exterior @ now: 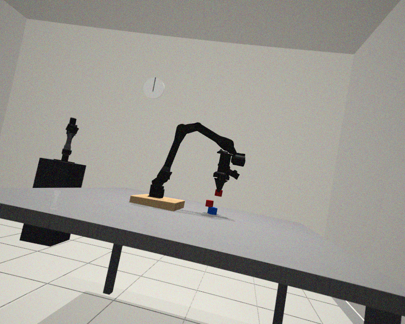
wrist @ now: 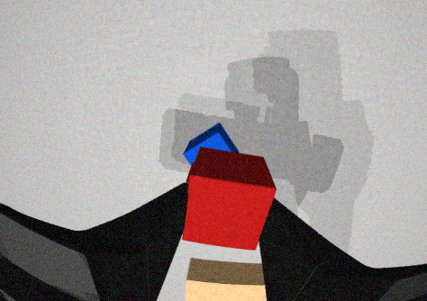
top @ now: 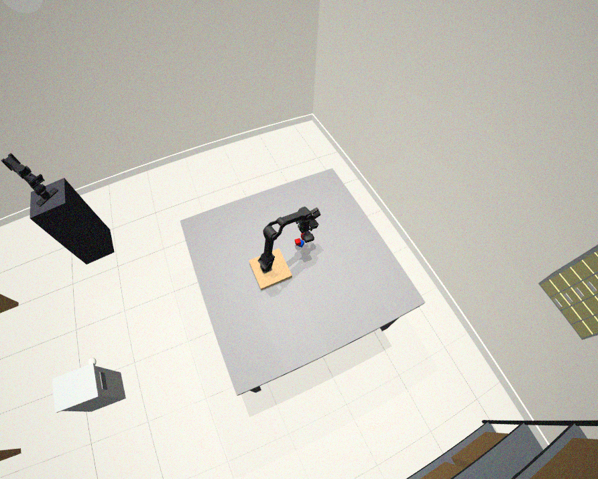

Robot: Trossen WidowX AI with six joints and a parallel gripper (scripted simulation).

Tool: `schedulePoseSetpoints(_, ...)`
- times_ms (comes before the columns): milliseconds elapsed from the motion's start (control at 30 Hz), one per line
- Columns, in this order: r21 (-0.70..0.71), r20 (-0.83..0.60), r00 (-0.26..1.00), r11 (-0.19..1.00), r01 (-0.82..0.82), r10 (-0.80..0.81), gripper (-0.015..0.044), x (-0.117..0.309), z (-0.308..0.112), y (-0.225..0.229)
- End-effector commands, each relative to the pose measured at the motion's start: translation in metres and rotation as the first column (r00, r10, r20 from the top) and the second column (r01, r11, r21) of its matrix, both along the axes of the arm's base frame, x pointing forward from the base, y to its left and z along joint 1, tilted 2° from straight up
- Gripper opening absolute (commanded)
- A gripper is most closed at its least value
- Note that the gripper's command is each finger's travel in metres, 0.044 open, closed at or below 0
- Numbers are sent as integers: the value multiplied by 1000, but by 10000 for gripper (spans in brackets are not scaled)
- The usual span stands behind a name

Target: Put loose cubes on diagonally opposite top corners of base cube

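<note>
The blue base cube [top: 301, 245] [exterior: 212, 210] [wrist: 211, 146] stands on the table. One red cube [top: 297, 241] [exterior: 209, 203] sits on its top, shifted toward the arm's base and overhanging; it looks level in the exterior view. In the wrist view it is almost wholly hidden behind the held cube. My gripper [exterior: 219, 190] [wrist: 226, 198] points down, shut on the other red cube [exterior: 218, 193] [wrist: 229, 212]. The held cube hangs above the placed red cube and to its right in the exterior view, with a visible height gap. In the top view the arm largely hides it.
The arm stands on a wooden board [top: 275, 279] [exterior: 153, 203] [wrist: 225, 292], beside the cubes on the grey table [top: 310, 319] [exterior: 265, 240]. A second arm [top: 26, 176] [exterior: 68, 141] stands on a black block [top: 75, 227] [exterior: 58, 174] away from the cubes.
</note>
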State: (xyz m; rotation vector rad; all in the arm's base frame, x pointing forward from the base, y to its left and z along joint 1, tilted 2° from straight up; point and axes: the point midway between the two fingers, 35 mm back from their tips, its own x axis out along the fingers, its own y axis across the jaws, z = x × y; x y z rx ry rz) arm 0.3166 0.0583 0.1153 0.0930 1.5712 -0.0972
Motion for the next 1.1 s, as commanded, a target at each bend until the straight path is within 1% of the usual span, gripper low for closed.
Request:
schedulePoseSetpoints(0,4,1,999,999,44,-44,105,2,-1,9)
schedulePoseSetpoints(133,4,1,999,999,45,-45,105,2,-3,9)
schedulePoseSetpoints(467,5,2,998,998,55,-55,105,0,-31,7)
schedulePoseSetpoints(933,5,2,998,998,55,-55,105,0,-32,7)
schedulePoseSetpoints(1067,5,2,999,999,53,-53,105,1,-38,8)
